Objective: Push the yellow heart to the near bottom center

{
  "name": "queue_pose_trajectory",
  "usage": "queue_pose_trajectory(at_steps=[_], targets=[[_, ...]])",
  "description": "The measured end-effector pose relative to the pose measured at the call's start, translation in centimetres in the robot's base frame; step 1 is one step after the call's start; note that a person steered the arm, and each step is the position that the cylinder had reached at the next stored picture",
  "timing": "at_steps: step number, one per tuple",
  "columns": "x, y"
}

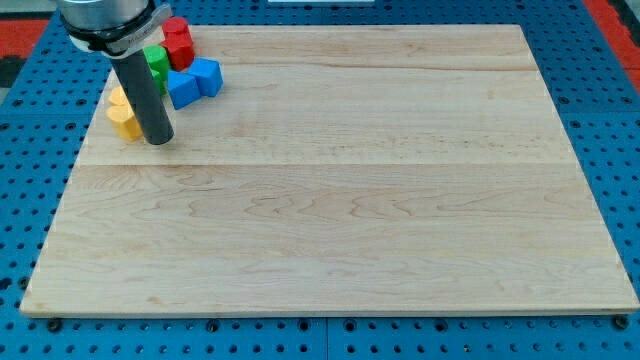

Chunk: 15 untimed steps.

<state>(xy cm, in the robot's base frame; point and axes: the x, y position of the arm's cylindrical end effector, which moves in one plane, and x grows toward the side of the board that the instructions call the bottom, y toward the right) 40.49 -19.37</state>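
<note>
A yellow block (122, 113), partly hidden so its shape is unclear, lies near the board's upper left corner. My tip (159, 141) rests on the board right beside it, on its right side, touching or nearly touching. The rod covers part of the yellow block and part of a green block (157, 64) above it. A blue block (194, 81) lies to the right of the rod. A red block (177, 39) sits at the view's top, above the green and blue ones.
The wooden board (340, 200) lies on a blue pegboard surface (610, 120). The arm's body (105, 20) hangs over the upper left corner.
</note>
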Motion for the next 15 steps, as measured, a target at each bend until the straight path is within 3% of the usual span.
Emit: queue_pose_trajectory(at_steps=[3,5,6,8,10,11,12,13,14,15], targets=[[0.5,0.0],[7.3,0.1],[7.8,-8.8],[6.8,-11.1],[-4.0,-11.1],[-5.9,-8.4],[-3.7,-1.3],[2.1,0.7],[0.7,4.1],[-3.2,2.0]])
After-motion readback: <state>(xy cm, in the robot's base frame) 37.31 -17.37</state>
